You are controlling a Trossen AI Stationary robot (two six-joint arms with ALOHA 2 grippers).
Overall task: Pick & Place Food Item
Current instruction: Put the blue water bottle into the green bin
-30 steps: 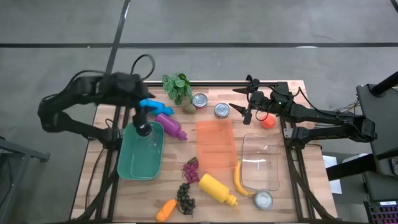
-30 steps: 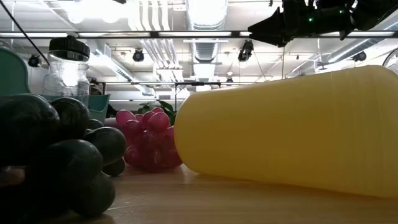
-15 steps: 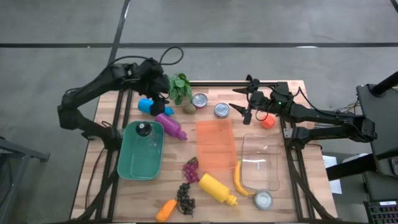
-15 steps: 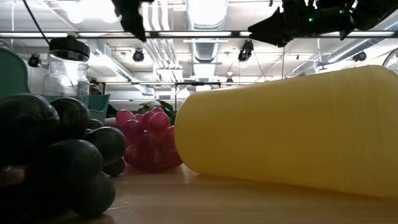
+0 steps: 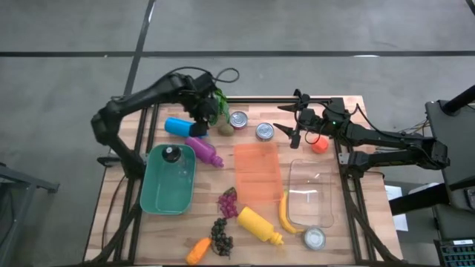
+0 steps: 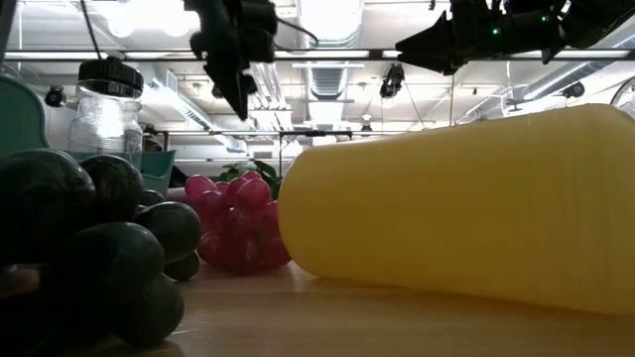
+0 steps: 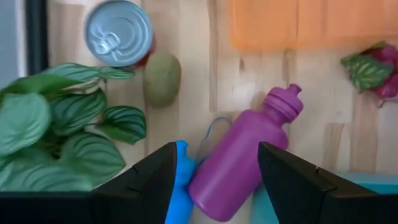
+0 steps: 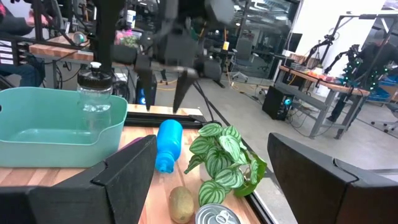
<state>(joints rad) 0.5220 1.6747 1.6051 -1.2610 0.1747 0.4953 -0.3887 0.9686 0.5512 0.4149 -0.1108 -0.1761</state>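
We hover the left gripper [image 5: 205, 117] empty, jaws apart, above the bottles near the kiwi [image 7: 161, 78], which sits beside the plant [image 7: 56, 134]. Approach step, probably; next we descend, centre and close. Right gripper [image 5: 288, 126] waits open, well clear of the kiwi.

From my remote seat this reads as a robotics lab or workshop inside an industrial hall. My right wrist camera looks past the wooden table [image 8: 37, 180] into a wide floor of metal-framed workbenches [image 8: 311, 78], cables, stands and other rigs, with big windows behind. Part of a person shows at a bench in the far corner. The low camera shows an open ceiling with pipes, ducts and strip lights [image 6: 327, 20]. From above, the table stands on bare grey concrete floor [image 5: 297, 26] crossed by dark lines.
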